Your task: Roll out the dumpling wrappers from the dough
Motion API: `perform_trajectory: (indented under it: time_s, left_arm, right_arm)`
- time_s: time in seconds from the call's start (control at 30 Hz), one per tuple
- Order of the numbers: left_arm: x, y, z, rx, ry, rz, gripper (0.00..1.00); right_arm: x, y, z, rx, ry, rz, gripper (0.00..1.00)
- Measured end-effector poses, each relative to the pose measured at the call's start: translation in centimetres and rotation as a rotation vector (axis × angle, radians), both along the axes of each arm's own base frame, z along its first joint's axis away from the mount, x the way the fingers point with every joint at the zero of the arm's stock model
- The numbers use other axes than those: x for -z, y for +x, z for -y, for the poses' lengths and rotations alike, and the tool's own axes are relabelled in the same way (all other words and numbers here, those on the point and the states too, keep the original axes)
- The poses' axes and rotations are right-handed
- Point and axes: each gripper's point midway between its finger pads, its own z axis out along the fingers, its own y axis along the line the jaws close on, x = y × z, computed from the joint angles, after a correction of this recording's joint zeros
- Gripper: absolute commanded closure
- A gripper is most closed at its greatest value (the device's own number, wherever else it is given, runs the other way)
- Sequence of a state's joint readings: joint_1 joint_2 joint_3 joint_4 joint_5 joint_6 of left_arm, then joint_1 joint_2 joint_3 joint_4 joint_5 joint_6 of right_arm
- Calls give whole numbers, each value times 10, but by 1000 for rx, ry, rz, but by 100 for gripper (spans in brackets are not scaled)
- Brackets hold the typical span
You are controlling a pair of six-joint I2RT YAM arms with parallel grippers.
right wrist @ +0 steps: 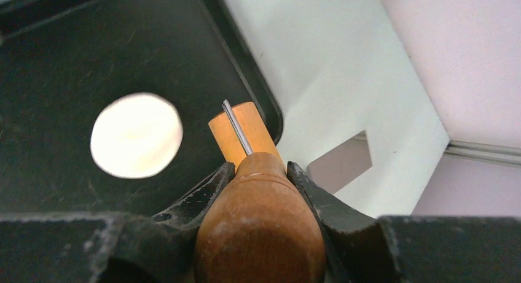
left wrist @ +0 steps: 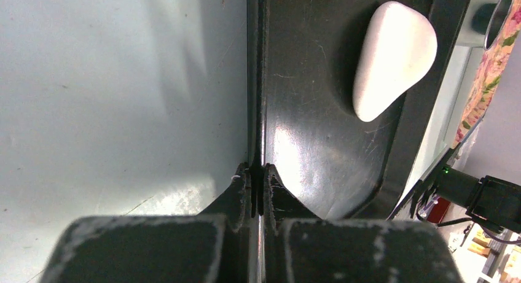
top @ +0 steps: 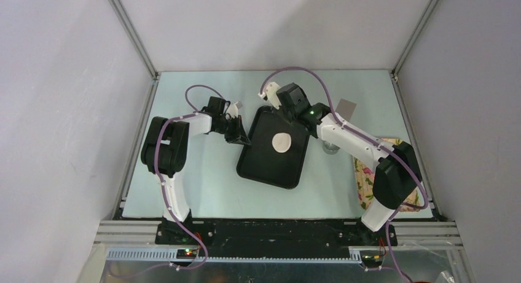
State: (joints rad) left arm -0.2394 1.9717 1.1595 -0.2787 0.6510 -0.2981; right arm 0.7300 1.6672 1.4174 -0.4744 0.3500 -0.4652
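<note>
The dough (top: 282, 142) lies as a flattened white disc on the black tray (top: 264, 166) in the middle of the table. In the left wrist view the dough (left wrist: 393, 56) sits far up the tray, and my left gripper (left wrist: 258, 169) is shut on the tray's left rim (left wrist: 257, 80). From above, that left gripper (top: 241, 137) is at the tray's upper left edge. My right gripper (right wrist: 259, 166) is shut on the wooden handle of a rolling pin (right wrist: 258, 228). Its orange roller end (right wrist: 239, 132) hangs over the tray's far corner, to the right of the dough (right wrist: 136, 134) and apart from it. The right gripper (top: 289, 114) hovers at the tray's far end.
A round steel cup (top: 330, 148) stands just right of the tray under the right arm. A floral cloth (top: 365, 172) lies at the right table edge. A grey square patch (top: 347, 107) is on the table at the back right. Walls close in the table on three sides.
</note>
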Motion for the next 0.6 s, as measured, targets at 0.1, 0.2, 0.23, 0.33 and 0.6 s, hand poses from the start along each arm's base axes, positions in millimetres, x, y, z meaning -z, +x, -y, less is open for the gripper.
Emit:
perform_trajectory:
  time_s: [0.1, 0.2, 0.23, 0.33, 0.6]
  left_arm:
    - [0, 0, 0, 0, 0, 0, 100]
    - [0, 0, 0, 0, 0, 0, 100]
    - [0, 0, 0, 0, 0, 0, 100]
    - [0, 0, 0, 0, 0, 0, 100]
    - [0, 0, 0, 0, 0, 0, 100]
  right_arm:
    - [-13, 13, -2, 25, 25, 43, 100]
    - [-14, 16, -8, 16, 73, 36, 100]
    - [-11, 14, -13, 6, 102, 17, 100]
    - [3, 9, -32, -27, 167, -47, 100]
    - [60, -16, -65, -89, 278, -266, 100]
